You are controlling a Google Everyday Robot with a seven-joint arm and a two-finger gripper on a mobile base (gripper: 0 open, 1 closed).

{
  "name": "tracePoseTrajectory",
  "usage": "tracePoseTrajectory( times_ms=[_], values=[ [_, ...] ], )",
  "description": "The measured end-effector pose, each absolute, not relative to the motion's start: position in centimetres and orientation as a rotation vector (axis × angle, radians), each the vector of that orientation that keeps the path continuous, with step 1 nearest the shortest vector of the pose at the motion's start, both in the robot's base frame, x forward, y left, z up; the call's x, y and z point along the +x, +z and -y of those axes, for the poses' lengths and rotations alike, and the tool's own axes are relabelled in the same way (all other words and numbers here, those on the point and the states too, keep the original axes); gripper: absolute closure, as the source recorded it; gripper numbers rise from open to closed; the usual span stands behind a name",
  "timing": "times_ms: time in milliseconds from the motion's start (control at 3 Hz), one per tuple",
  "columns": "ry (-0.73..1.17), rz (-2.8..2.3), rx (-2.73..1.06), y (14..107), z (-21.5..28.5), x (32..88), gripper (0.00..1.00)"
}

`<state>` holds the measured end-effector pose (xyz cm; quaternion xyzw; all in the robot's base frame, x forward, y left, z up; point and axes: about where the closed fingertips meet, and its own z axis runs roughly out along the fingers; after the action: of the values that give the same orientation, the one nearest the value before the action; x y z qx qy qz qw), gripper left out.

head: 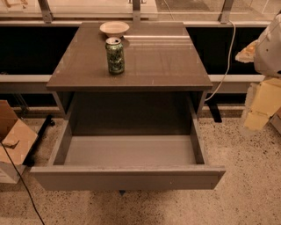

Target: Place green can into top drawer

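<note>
Green can stands ungrasped on the tabletop near the bowl; top drawer is open. My gripper hangs far right, probably empty; its spread I cannot tell.

Green can: one, on table, left half, nearer front edge than back.
White bowl: one, at back edge, left of centre, just behind can.
Table: one.
Top drawer: one, pulled out below front edge, nothing inside.
Gripper: one, off table, past right edge, pale blurred shape.
Cardboard box: one, on floor beyond front-left corner.
Cables: two, white cable past back-right corner, black cable on floor by box.
Metal posts: three, behind back edge.
</note>
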<state>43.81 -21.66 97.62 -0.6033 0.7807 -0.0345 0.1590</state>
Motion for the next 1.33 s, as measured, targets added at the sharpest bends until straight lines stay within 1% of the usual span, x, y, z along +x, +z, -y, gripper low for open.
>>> tracePoseTrajectory(
  times_ms=[333, 667, 1333],
  values=[
    [-0.099, -2.232, -1.725, 97.6, 21.7, 43.8, 0.00],
    [-0.100, -2.194, -1.724, 97.2, 20.6, 44.7, 0.00],
    [-0.013, -2.069, -1.763, 95.0, 17.4, 49.3, 0.00]
  ],
)
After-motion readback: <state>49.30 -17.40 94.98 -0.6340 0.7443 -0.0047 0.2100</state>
